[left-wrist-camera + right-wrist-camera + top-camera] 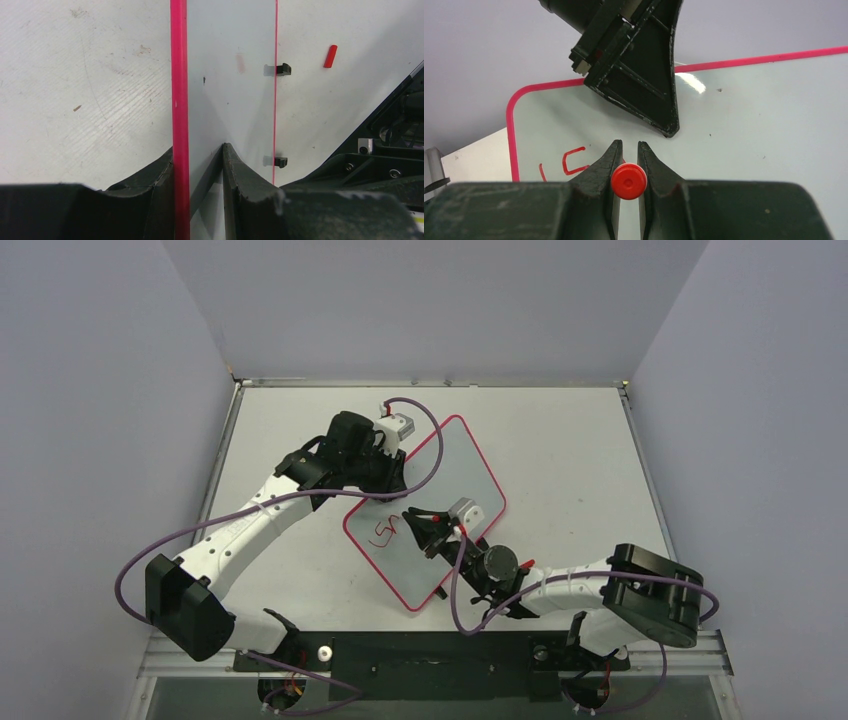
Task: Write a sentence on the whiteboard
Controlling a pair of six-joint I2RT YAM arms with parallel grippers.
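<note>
The left arm [250,525] stretched out to the far-left edge of the whiteboard [450,465], where the left gripper [199,150] pinched that edge between its fingers. The right arm [580,585] bent in over the whiteboard's near-right edge, and the right gripper [629,150] was clamped tight on a red marker [629,181].

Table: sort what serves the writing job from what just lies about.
Job: whiteboard, clamped by left gripper; red marker in right gripper; red lettering begun.
Idle: small red piece, perhaps a cap, loose on the table.
</note>
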